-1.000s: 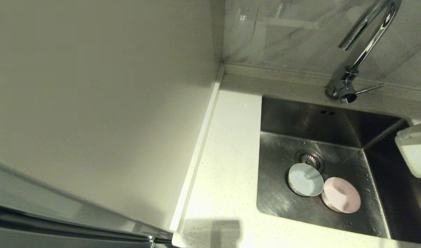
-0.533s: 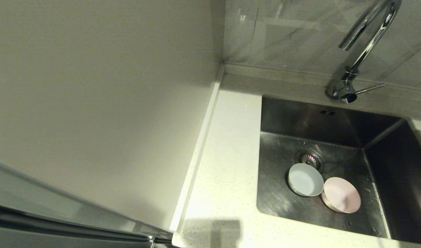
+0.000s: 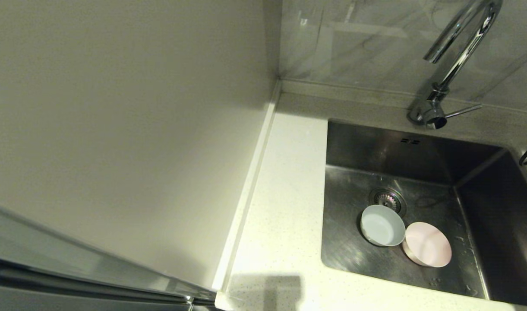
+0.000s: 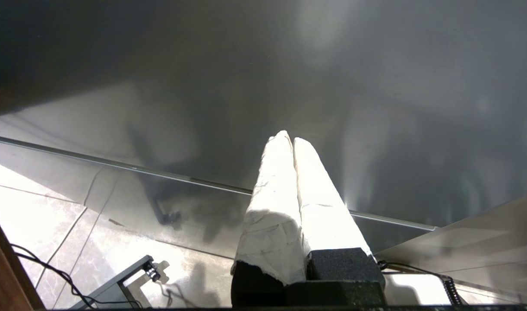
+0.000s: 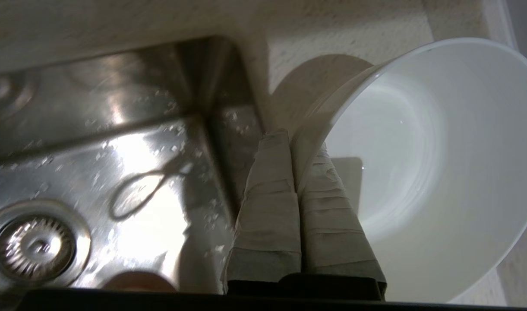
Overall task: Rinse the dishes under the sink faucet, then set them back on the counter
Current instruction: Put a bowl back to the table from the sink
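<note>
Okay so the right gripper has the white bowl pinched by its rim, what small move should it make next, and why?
Probably lower the white bowl onto the counter and only then open. The right gripper is shut on its rim, and the bowl hangs tilted over the counter beside the sink, so it looks close to set-down.

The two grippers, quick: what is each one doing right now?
Left gripper: jaws shut, empty.
Right gripper: jaws shut on the white bowl rim.

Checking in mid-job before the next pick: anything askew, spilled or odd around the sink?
Nothing damaged. Droplets speckle the steel sink floor. The pale blue bowl partly overlaps the round drain strainer, touching the pale pink bowl. The right gripper pinches the whitish bowl tilted by its rim.
</note>
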`<state>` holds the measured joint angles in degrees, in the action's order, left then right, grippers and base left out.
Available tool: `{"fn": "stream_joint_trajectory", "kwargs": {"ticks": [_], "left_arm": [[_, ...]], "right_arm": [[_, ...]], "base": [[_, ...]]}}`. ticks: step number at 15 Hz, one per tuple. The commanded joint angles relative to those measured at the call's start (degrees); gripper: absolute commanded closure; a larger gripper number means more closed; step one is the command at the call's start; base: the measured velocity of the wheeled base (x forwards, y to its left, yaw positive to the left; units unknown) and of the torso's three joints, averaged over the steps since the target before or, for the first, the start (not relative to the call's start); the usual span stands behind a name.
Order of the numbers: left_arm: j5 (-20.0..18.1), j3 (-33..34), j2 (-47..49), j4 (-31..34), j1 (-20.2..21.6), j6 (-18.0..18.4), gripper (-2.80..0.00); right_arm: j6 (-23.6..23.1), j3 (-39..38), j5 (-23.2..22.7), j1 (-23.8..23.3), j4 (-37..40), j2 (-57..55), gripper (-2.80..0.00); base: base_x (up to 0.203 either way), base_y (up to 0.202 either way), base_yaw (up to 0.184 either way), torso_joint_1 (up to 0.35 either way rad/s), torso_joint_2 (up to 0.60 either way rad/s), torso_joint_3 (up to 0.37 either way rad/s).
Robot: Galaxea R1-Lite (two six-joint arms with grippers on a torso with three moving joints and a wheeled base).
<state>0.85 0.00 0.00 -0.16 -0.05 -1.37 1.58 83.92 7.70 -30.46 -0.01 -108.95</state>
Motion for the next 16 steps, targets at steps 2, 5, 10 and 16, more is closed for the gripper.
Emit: {"fn": "stream_joint_trajectory", "kwargs": {"ticks": [2, 5, 10, 16], "left_arm": [[0.0, 0.0, -0.2, 0.0, 0.0, 0.0, 0.0], [0.0, 0.0, -0.2, 0.0, 0.0, 0.0, 0.0], [0.0, 0.0, -0.2, 0.0, 0.0, 0.0, 0.0], [0.0, 0.0, -0.2, 0.0, 0.0, 0.0, 0.0]], "right_arm": [[0.0, 3.8, 0.4, -1.1, -0.1, -4.9, 0.0], [0.1, 5.2, 3.1, -1.1, -0.2, -6.9, -2.8], [0.1, 4.5, 3.0, -1.0, -0.1, -4.4, -2.8], [0.3, 3.4, 2.2, -0.1, 0.4, 7.3, -2.8]], "base": [[0.0, 0.0, 0.0, 0.0, 0.0, 0.0], [0.0, 0.0, 0.0, 0.0, 0.0, 0.0], [0.0, 0.0, 0.0, 0.0, 0.0, 0.0], [0.0, 0.0, 0.0, 0.0, 0.0, 0.0]]}}
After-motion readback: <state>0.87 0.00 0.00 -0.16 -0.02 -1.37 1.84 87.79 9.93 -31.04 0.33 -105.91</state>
